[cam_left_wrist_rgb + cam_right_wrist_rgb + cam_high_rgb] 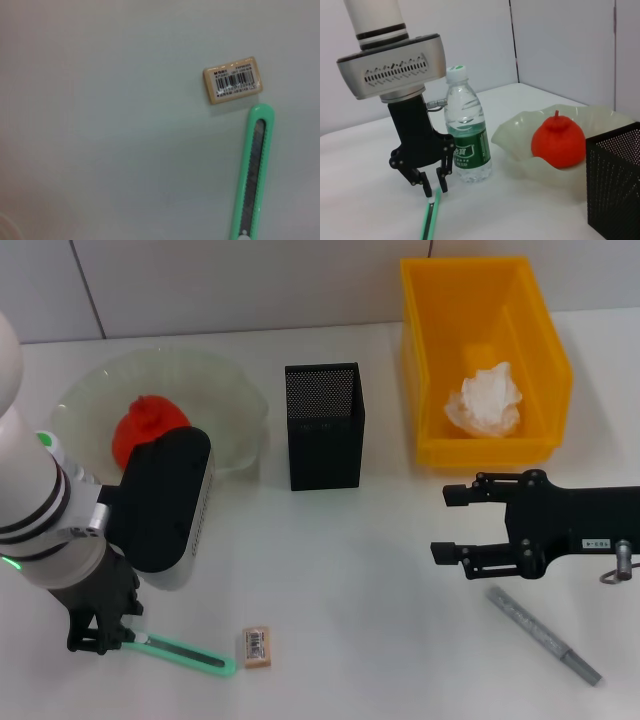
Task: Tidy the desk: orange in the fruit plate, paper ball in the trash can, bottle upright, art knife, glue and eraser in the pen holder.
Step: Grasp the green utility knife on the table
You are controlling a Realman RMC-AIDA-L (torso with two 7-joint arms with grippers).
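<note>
My left gripper (105,638) (435,190) is down at the table's front left, its fingers part open around the white-tipped end of the mint-green art knife (190,654) (256,172) (432,220), which lies flat. The tan eraser (257,648) (233,80) lies just past the knife's other end. Behind that arm, the bottle (466,135) stands upright. The orange (143,427) (558,141) sits in the fruit plate (225,375) (512,135). The paper ball (487,402) lies in the yellow trash can (425,350). My right gripper (452,524) hovers open at the right, above the grey glue (545,636).
The black mesh pen holder (323,430) (615,185) stands mid-table between plate and trash can. Bare white tabletop stretches between both grippers in front of it. A wall runs along the table's far edge.
</note>
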